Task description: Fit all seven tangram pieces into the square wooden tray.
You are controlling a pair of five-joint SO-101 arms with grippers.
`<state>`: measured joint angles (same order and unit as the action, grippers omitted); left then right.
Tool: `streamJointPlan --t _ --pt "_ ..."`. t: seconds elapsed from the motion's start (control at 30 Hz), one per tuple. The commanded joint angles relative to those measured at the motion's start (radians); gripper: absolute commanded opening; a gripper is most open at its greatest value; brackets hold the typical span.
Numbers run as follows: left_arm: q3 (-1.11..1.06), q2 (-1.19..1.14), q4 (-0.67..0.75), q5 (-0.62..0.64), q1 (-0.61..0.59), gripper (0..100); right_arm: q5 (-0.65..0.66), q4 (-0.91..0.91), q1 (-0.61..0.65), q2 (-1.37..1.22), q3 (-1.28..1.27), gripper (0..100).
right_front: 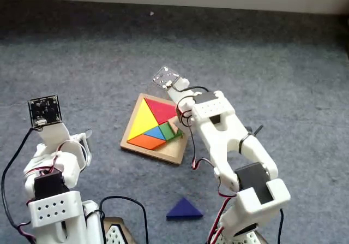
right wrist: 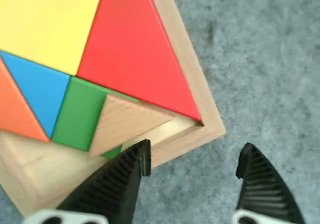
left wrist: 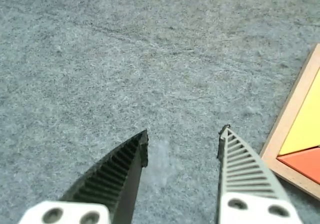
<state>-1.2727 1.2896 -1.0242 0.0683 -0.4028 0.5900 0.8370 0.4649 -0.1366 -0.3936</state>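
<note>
The right gripper (right wrist: 194, 156), jaws spread wide and holding nothing, hangs over one corner of the square wooden tray (right wrist: 210, 119), one finger above the tray's bare floor and the other above the grey carpet (right_front: 272, 64). Just ahead of its fingers, a pale unpainted wooden triangle (right wrist: 127, 121) lies partly across the green square piece (right wrist: 75, 114), with one point reaching toward the unfilled strip along the tray's rim. Beyond it, the large red triangle (right wrist: 137, 58) sits along the tray's edge beside the large yellow triangle (right wrist: 45, 18), with a light blue triangle (right wrist: 37, 86) and an orange piece (right wrist: 12, 114) next to the green square. The left gripper (left wrist: 182, 136), also parted and empty, hovers over carpet just beside the tray's opposite edge. A dark blue triangle (right_front: 184, 208) lies on the carpet well apart from the tray, between the two arms' bases.
</note>
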Motion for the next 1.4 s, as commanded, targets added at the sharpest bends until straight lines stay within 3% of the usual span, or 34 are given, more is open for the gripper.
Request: streamJointPlan --t 0.0,0.23,0.4,0.6,1.0,1.37 --pt "0.004 0.008 0.017 0.011 0.018 23 -0.014 0.002 -0.013 -0.01 0.087 26.5" --pt "0.004 0.008 0.017 0.011 0.018 23 -0.114 0.073 -0.03 0.156 0.104 26.5" --pt "0.005 0.008 0.018 0.011 0.018 23 -0.153 0.071 0.059 0.257 -0.019 26.5" --pt "0.005 0.008 0.018 0.011 0.018 23 -0.153 -0.061 0.143 0.226 -0.087 26.5" --pt "0.005 0.008 0.018 0.011 0.018 23 -0.152 -0.085 0.101 0.044 0.001 26.5" --pt "0.007 0.008 0.014 0.009 0.018 23 -0.153 -0.035 0.042 0.041 0.002 26.5"
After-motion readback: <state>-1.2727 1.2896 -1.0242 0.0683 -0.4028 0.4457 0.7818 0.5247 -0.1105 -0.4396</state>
